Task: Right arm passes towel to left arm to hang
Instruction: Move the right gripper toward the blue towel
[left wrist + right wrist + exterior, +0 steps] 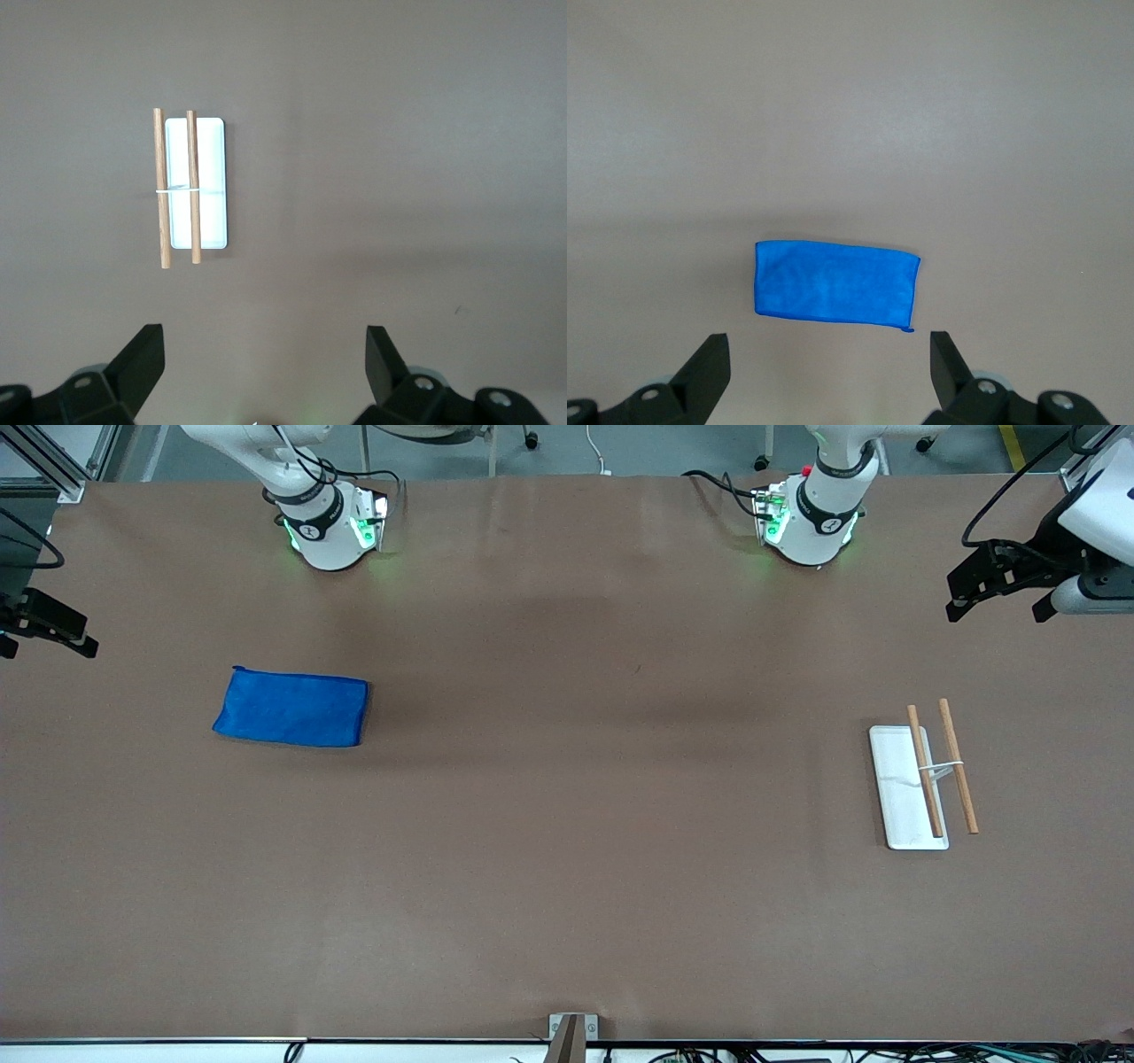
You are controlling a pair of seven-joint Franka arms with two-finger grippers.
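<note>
Overall, the front view looks down on a brown tabletop [567, 868] with both robot bases along its top edge. The towel [291, 708], a bright blue cloth folded to a small rectangle, lies flat toward the right arm's end of the tabletop, at about nine o'clock from the middle. Its long axis runs along the length of the tabletop. The right hand [49, 631] hangs at the edge of this view, over that end, with the towel at roughly four o'clock from it. The rack [921, 784], a white tray carrying two wooden rods, sits toward the left arm's end, at about three o'clock from the middle and well apart from the towel. The left hand [1001, 607] hovers over that end, with the rack at about seven o'clock from it. The right hand is judged clearly the nearer one to the towel, so the pickup falls to it.

In the left wrist view, the left hand [264, 354] has its two fingers spread wide and holds nothing. The rack [210, 181] shows at about eleven o'clock from it, its rods pointing away from the fingers.

In the right wrist view, the right hand [830, 359] is likewise spread wide and empty. The towel [835, 291] lies at twelve o'clock, its long axis crossing the gap between the fingers.
</note>
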